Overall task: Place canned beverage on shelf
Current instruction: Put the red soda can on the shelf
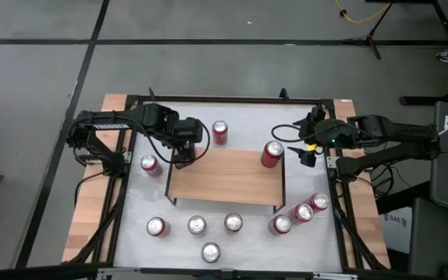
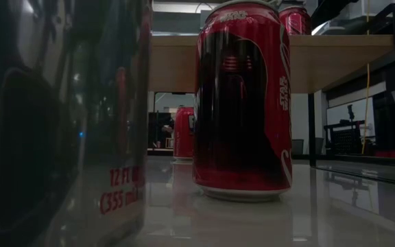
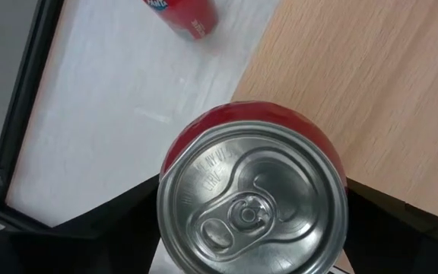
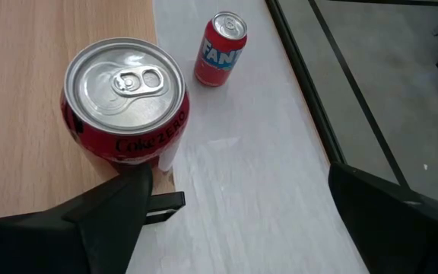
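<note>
While left claw [image 1: 183, 148] straddles can [image 3: 253, 199], shelf [image 1: 224, 177] corner.

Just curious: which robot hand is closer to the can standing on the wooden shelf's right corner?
Right. The right gripper sits open just beside that can; the left gripper is across the shelf, at its far corner.

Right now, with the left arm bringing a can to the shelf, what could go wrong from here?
1. The can between the left gripper's jaws sits over the corner of the shelf, partly above the white table. Released there, it may tip off the edge.
2. The Coke Zero can stands at the shelf's other corner, close to the open right gripper; a small arm move might knock it down.
</note>
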Controlling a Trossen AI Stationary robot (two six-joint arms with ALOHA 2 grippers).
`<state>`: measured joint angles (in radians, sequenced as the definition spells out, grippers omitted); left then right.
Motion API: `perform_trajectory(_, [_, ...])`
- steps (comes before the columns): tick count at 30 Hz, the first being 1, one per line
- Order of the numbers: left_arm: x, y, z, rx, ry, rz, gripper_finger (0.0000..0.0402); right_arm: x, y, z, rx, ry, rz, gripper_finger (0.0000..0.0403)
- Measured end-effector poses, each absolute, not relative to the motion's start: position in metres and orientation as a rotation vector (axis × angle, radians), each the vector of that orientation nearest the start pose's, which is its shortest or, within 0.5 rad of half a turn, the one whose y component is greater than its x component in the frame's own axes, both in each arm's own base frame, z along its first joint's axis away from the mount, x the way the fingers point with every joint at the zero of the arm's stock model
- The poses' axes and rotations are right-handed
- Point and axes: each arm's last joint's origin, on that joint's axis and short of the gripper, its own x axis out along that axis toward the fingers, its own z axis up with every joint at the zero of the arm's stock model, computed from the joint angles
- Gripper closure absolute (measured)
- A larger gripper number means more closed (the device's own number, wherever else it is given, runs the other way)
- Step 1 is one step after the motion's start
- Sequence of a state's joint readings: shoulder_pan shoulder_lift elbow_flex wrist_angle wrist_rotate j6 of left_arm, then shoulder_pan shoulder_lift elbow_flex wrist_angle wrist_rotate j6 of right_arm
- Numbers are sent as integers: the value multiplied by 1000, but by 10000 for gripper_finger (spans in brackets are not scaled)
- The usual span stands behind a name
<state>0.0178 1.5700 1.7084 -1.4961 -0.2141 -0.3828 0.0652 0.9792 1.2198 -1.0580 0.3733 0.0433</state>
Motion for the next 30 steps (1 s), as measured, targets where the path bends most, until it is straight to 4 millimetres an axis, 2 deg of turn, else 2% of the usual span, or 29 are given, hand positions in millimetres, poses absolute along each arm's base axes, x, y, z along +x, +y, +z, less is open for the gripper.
perform_trajectory(7, [274,10,367,-204,1300,430,60,162,0,370,-138,794,-308,15])
perform_trajectory(18, [275,10,367,-206,1299,432,14,162,0,370,-138,794,-307,15])
perform_trajectory(30, [278,11,367,-219,1257,434,11,162,0,370,-138,794,-308,15])
